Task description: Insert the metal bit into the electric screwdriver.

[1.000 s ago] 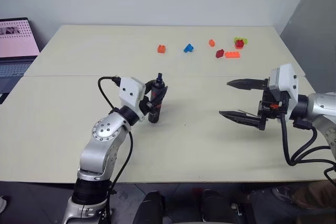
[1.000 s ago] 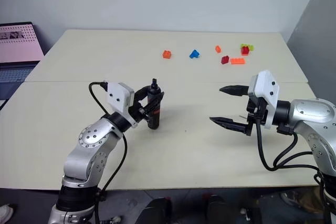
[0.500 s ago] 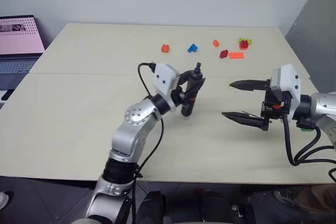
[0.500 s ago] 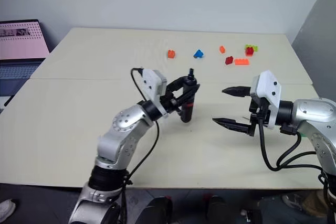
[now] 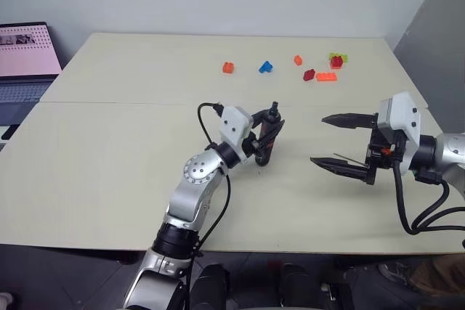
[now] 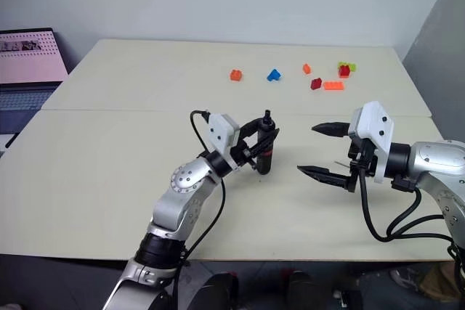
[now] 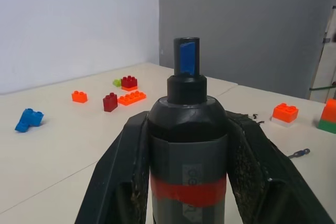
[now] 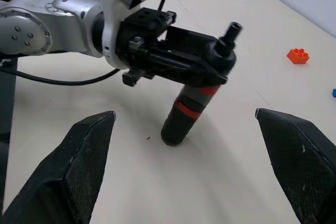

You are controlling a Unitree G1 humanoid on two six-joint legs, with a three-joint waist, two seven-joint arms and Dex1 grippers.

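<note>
The electric screwdriver point(image 5: 269, 130), black with a red band, stands slightly tilted at the table's middle, narrow end up. Its lower end is at or just above the tabletop. My left gripper point(image 5: 263, 141) is shut on its body, and the left wrist view shows the black fingers point(image 7: 131, 166) clamped on both sides of the screwdriver point(image 7: 187, 145). My right gripper point(image 5: 318, 139) hangs to the right of it, open wide with nothing between its fingers point(image 8: 79, 161). The metal bit point(image 7: 298, 153), a thin dark rod, lies on the table near the lower right finger.
Several toy bricks lie at the far side of the table: orange point(image 5: 228, 67), blue point(image 5: 265, 67), dark red point(image 5: 309, 75), a flat orange one point(image 5: 326, 76). A laptop point(image 5: 25, 56) stands at the far left. The table point(image 5: 109, 165) is bare around the grippers.
My left arm has carried the screwdriver to the right, closer to the right gripper. The right gripper has stayed in place, open. The camera view shifted too.
</note>
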